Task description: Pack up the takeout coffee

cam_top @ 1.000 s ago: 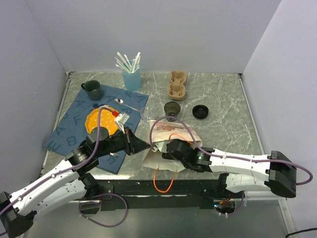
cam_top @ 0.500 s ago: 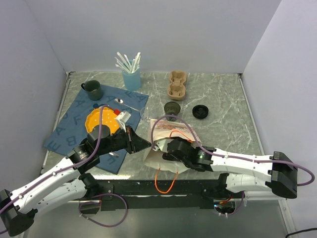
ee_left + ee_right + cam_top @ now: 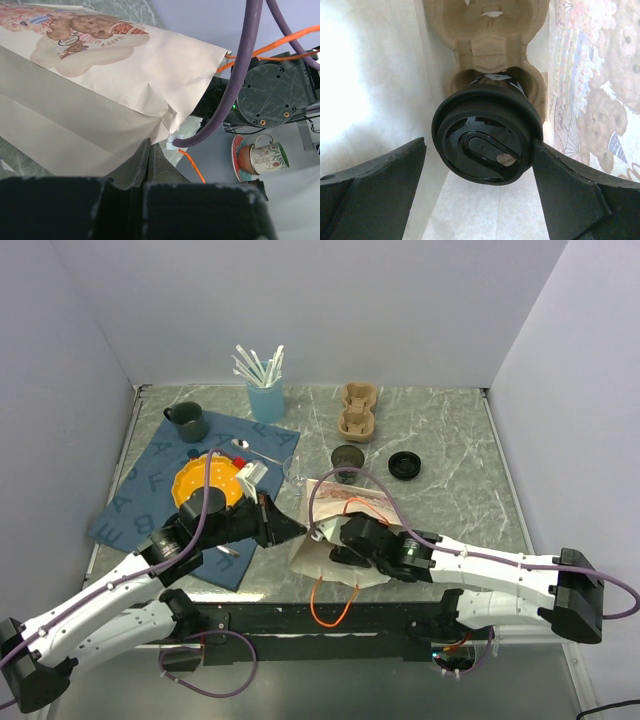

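The takeout coffee [image 3: 487, 140], a black cup with a round black lid, sits in a slot of a brown pulp carrier [image 3: 490, 30] inside the printed paper bag [image 3: 350, 502]. In the top view the cup is hidden by the bag. My right gripper [image 3: 480, 150] is inside the bag's mouth, open. Its right finger [image 3: 560, 185] is at the lid's rim and its left finger [image 3: 385, 175] stands apart. It also shows in the top view [image 3: 325, 537]. My left gripper [image 3: 150, 145] is shut on the bag's edge [image 3: 100, 95], left of the mouth [image 3: 293, 530].
Behind the bag stand an open dark cup [image 3: 347, 457], a loose black lid [image 3: 403, 465], a clear glass [image 3: 293, 470] and a second pulp carrier [image 3: 357, 410]. A blue mat [image 3: 150, 480] holds an orange plate [image 3: 195, 485] and a green mug [image 3: 188, 421]. A blue cup holds straws [image 3: 264, 395].
Both grippers and the bag's mouth have shifted slightly away from the table's near edge. The left gripper keeps hold of the bag's edge.
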You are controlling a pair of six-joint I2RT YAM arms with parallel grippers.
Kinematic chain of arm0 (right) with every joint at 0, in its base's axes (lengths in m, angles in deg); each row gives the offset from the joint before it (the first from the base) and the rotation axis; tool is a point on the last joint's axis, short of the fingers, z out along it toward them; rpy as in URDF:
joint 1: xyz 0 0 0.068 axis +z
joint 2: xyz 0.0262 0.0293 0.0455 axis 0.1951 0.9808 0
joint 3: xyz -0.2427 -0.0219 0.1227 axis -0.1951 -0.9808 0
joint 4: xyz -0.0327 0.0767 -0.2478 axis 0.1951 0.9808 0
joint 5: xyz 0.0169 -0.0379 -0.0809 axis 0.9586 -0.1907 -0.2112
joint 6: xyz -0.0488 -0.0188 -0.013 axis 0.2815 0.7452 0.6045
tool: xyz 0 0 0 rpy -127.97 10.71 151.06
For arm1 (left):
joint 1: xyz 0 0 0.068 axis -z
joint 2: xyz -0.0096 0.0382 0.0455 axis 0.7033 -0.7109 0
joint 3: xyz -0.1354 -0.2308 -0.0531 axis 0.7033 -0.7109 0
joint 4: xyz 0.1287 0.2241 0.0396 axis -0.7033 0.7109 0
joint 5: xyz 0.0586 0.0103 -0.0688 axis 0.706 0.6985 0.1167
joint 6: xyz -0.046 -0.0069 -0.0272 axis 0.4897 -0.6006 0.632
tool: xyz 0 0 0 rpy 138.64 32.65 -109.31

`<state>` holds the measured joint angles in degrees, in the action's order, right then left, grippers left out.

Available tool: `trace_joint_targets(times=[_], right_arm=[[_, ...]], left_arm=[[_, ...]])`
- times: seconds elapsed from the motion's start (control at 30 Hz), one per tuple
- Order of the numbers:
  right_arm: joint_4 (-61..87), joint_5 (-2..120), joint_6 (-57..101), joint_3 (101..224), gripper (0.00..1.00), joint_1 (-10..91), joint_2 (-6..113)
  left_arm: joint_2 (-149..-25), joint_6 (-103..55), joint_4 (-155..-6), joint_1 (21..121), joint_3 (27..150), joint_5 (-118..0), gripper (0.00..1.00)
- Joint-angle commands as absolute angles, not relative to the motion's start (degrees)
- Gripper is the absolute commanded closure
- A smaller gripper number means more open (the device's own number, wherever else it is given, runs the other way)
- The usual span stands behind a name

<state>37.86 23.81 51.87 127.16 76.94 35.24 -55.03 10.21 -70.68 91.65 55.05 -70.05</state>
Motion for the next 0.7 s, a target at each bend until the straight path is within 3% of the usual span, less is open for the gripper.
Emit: trace_joint_targets(times=[0.0, 0.23, 0.3, 0.67], right_arm=[[40.44, 24.73, 48.91, 130.94, 0.09, 75.77, 33.74], [42.11, 25.17, 47.68, 132.43, 0.08, 74.62, 33.57], [42.81, 25.25, 47.59, 133.05, 0.00, 74.36, 33.74], [44.31, 25.87, 46.71, 135.95, 0.00, 72.16, 34.01]], left_arm=[[-55.73, 8.93, -70.39, 91.89, 58.62, -70.17, 0.99], [-56.44, 8.93, -70.30, 91.89, 59.33, -70.70, 0.99], [-56.53, 9.02, -70.13, 91.89, 59.41, -70.87, 0.99], [-57.23, 8.67, -70.13, 91.89, 60.03, -71.14, 0.99]])
